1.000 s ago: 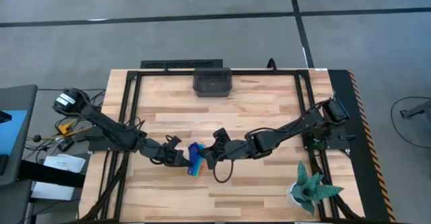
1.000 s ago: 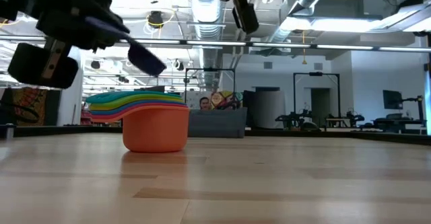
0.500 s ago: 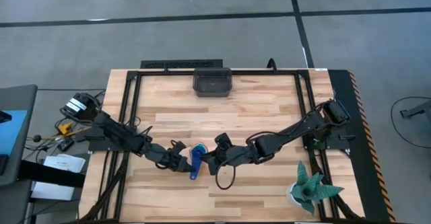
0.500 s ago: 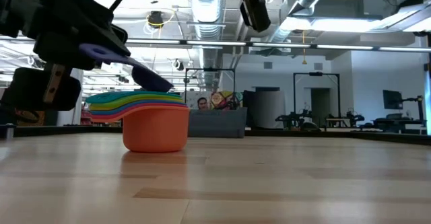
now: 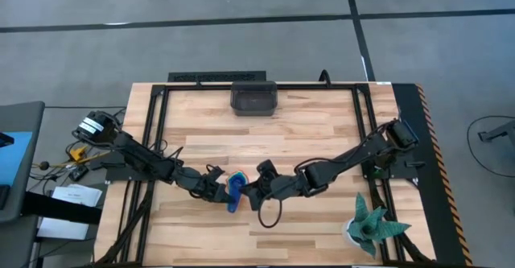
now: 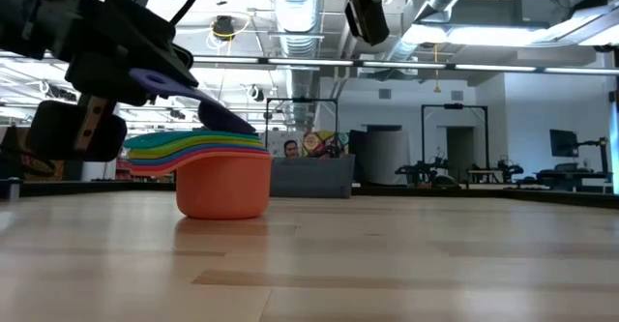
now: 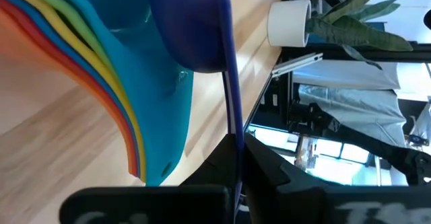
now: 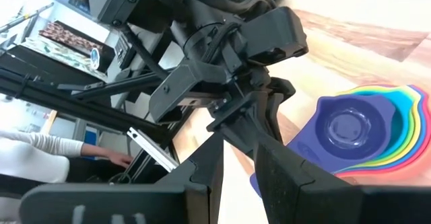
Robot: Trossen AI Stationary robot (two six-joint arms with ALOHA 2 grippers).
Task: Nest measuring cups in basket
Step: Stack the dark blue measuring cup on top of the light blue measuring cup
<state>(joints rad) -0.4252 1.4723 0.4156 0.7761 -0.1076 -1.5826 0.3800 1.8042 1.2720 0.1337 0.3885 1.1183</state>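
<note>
Royal blue cup: we see the royal blue cup (image 6: 208, 111) tilted, bowl lowest, over the stack of nested cups (image 6: 208, 153); in the right wrist view its bowl (image 8: 347, 126) already lies within the stack's top cup.
Long axis: its handle (image 6: 160, 78) rises away from the bowl towards the left tool, so the cup's long axis slopes; from above (image 5: 234, 189) it runs roughly towards the worktop's front edge.
Stack: the stack stands on the worktop (image 5: 306, 143), orange cup (image 6: 223, 187) at the bottom, near the front middle.
Left tool: the left tool (image 5: 216, 191) is pressed together, pinching the blue cup's handle.
Right tool: the right tool (image 5: 251, 190) hangs just beside the stack, fingers partly spread, holding nothing we can see.
Step in hand: we judge this is seating the last cup into the stack.
Next move: it calls for levelling the cup, lowering it fully, then releasing.
Basket: the basket (image 5: 254, 97) sits at the far edge, well apart; the stack has yet to go in.
</note>
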